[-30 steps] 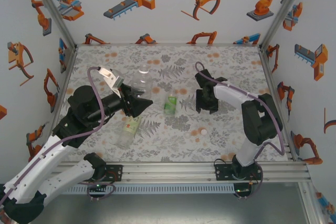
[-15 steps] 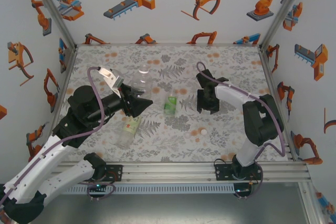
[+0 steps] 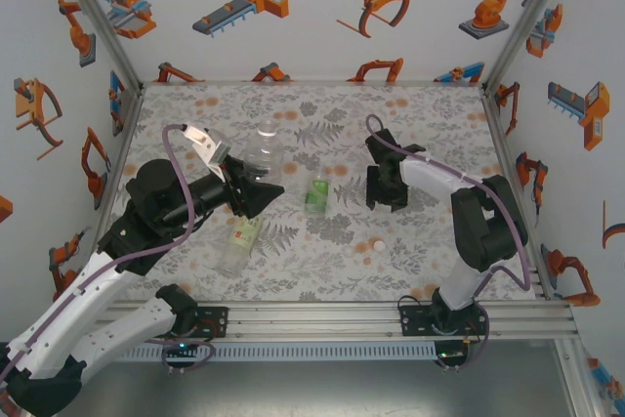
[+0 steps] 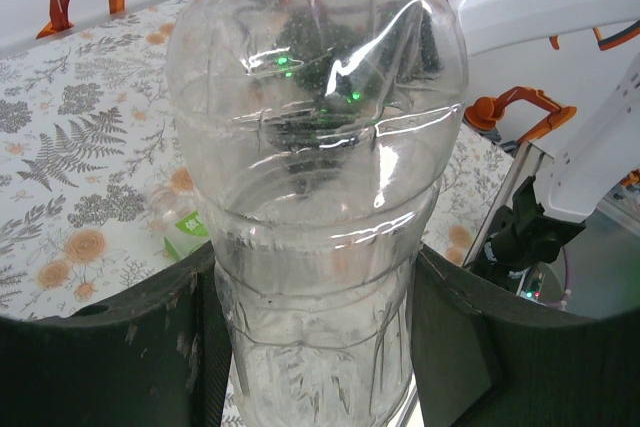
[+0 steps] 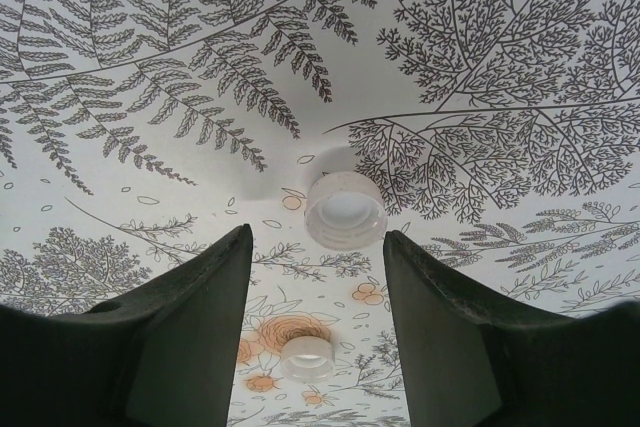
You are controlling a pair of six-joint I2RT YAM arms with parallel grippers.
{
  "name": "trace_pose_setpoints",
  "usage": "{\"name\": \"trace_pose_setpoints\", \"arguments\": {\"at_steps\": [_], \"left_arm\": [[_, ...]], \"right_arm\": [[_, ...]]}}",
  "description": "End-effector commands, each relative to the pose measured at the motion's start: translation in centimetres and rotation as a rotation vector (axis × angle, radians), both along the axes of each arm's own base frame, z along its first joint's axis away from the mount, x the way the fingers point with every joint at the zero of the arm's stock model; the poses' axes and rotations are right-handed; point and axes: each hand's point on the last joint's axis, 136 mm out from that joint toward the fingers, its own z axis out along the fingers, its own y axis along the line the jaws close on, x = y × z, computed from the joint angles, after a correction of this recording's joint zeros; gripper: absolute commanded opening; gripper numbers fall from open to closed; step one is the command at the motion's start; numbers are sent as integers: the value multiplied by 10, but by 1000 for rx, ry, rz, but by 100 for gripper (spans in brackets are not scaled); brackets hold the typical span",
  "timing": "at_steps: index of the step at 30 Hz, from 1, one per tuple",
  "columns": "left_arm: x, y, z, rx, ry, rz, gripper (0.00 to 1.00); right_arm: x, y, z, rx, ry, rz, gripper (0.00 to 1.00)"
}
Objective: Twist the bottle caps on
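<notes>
My left gripper is shut on the lower body of a nearly plain clear bottle, which stands upright with an open neck. In the left wrist view that bottle sits between my two dark fingers. A green-labelled bottle lies on its side at mid-table. A yellow-green-labelled bottle lies on its side near the left arm. My right gripper is open, pointing down over the table. A white cap lies just past its tips, and another cap shows between the fingers. One cap lies at front right.
The floral table cloth is bordered by printed walls at the left, back and right, and by an aluminium rail at the front. The right arm's cable loops above its wrist.
The right gripper has shifted very slightly to the right. The left arm and its bottle have not moved.
</notes>
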Motion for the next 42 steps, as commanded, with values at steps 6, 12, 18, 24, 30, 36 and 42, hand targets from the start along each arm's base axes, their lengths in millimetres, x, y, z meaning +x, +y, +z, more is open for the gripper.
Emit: {"name": "trace_pose_setpoints", "arguments": {"at_steps": [6, 12, 18, 24, 30, 36, 42], "left_arm": [[-2, 2, 13, -37, -23, -1, 0], [-2, 3, 13, -37, -24, 4, 0], [-1, 1, 11, -32, -20, 2, 0], [-1, 2, 11, -32, -21, 4, 0], [-2, 5, 10, -34, -20, 11, 0], [-2, 4, 10, -34, -19, 9, 0], [-1, 3, 10, -33, -17, 9, 0]], "right_arm": [[6, 0, 10, 10, -16, -10, 51], [5, 0, 6, 10, -4, -11, 50], [4, 0, 4, 6, 2, -10, 50], [1, -2, -2, -1, 17, -10, 50], [-4, -3, -10, -1, 30, -15, 49], [-8, -4, -15, 5, 36, -22, 49], [-10, -2, -23, 17, 45, -28, 48]]}}
